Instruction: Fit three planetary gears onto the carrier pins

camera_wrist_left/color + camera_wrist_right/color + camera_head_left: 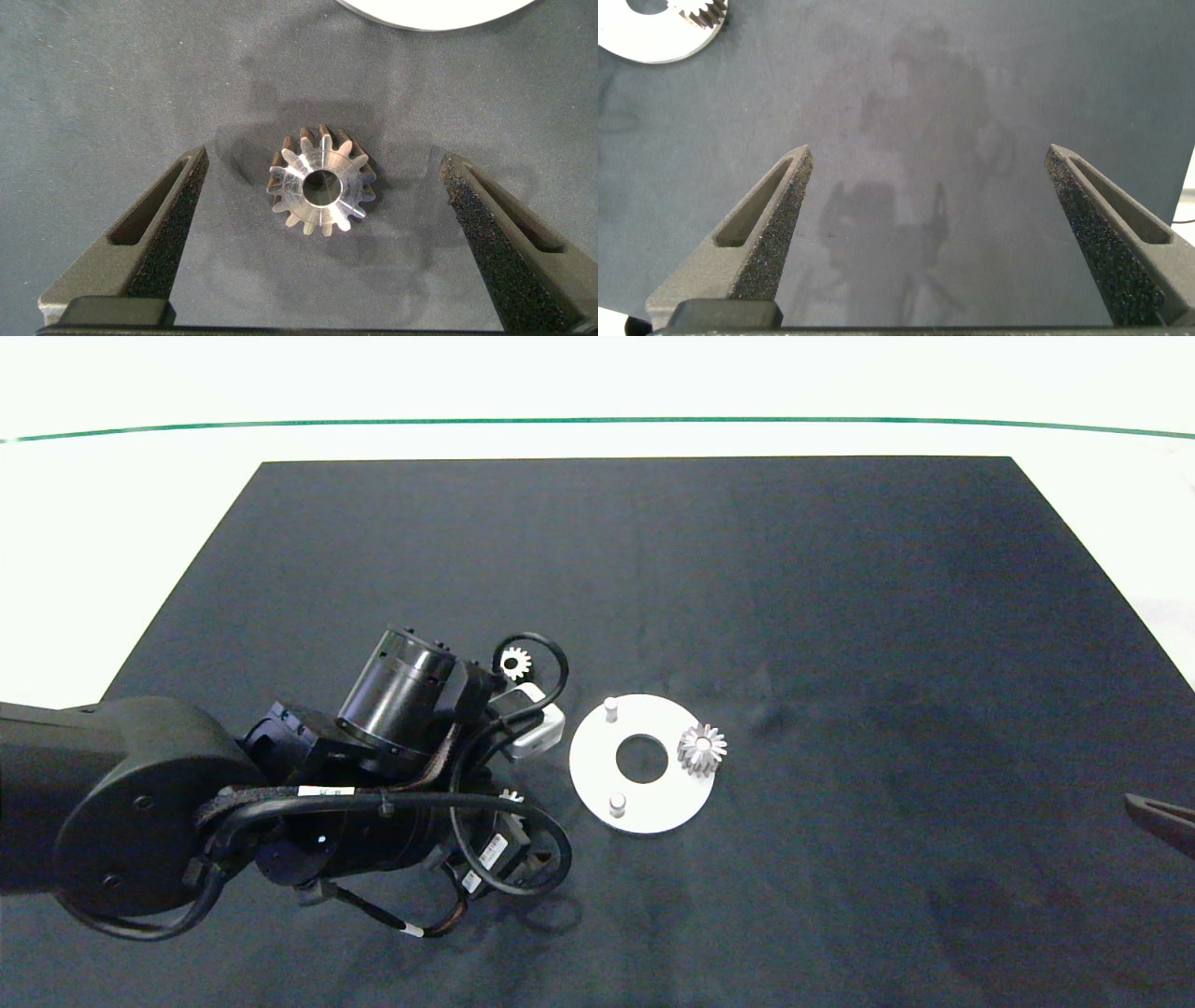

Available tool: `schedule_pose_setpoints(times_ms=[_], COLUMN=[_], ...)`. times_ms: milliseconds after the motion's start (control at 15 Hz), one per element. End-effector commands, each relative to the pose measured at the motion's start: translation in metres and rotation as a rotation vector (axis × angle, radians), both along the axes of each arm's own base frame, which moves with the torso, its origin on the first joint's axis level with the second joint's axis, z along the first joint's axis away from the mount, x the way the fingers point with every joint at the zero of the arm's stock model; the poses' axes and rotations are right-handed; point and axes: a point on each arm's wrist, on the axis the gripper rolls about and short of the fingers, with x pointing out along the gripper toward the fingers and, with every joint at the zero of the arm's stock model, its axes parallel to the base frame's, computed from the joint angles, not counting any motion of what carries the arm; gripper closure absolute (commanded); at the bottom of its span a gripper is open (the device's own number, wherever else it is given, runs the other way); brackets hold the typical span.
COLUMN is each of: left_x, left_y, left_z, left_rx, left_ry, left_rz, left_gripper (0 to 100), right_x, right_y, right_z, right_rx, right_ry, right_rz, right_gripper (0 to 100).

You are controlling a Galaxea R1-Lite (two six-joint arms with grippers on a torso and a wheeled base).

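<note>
Left gripper [318, 219] spread, straddling a loose planetary gear [320, 181] lower-left of the carrier disc [597, 784], lined up for pickup. One gear [702, 749] seated right. Right gripper [924, 233] spread, parked right edge.

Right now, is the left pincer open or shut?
Open: the left pincer straddles a planetary gear lying flat on the mat, both fingers clear of it.
</note>
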Motion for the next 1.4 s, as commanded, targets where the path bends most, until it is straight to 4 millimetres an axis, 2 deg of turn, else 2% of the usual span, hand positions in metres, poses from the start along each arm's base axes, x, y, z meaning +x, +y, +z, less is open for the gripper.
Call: schedule_pose_setpoints(times_ms=[67,1400], left_x=[0.0009,-0.0004], left_y=[-0.0002,0.0012], left_z=[-0.0017,-0.0063], left_rx=[0.005,0.004], left_ry=[0.005,0.021], left_rz=[0.0,0.0], left_gripper=[7,46], right_x=[0.0013,0.0023], right_y=[0.0006,0.0011], right_z=[-0.001,-0.0034], right_rx=[-0.005,-0.007], right_ry=[0.008,0.018], right_rz=[-0.001,0.005], right_gripper=[0,0])
